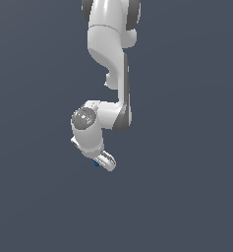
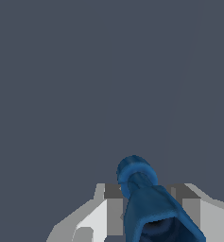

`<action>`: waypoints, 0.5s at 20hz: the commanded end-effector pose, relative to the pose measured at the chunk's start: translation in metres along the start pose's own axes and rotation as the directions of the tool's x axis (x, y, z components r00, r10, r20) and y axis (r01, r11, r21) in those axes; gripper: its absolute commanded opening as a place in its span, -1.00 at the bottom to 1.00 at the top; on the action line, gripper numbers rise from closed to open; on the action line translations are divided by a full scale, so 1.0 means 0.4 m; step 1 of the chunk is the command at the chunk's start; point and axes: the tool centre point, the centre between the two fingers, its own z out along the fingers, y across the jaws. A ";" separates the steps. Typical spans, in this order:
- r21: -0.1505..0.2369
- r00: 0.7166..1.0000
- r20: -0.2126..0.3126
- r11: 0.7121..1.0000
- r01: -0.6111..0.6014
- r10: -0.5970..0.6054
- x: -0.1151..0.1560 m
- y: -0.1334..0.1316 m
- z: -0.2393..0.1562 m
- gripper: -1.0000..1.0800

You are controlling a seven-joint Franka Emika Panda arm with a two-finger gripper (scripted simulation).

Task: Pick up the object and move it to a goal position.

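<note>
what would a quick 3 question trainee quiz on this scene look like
1. True or false: the blue object sits between the pincer fingers.
2. What colour is the arm? A white, B red, C green.
3. Fill in: in the exterior view the object shows as a small ____ speck by the pincer.

Key: 1 true; 2 A; 3 blue.

Item: one flat surface (image 1: 34,206), plain dark slate-grey, matte, unmarked. It fills everything around me in the exterior view. From my wrist view the same grey surface (image 2: 61,85) takes up the upper part of the field; I can make out no edge or seam.
</note>
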 end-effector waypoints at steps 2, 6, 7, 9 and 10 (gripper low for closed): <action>0.001 1.000 0.000 1.000 0.000 0.000 -0.029 0.019 -0.020 -1.00; 0.001 1.000 0.000 1.000 0.000 0.000 -0.072 0.049 -0.048 -1.00; 0.001 1.000 0.000 1.000 0.000 0.000 -0.084 0.057 -0.056 -1.00; 0.001 1.000 0.000 1.000 0.000 0.000 -0.107 0.073 -0.072 -1.00; 0.001 1.000 0.000 1.000 0.000 0.000 -0.120 0.081 -0.080 -1.00</action>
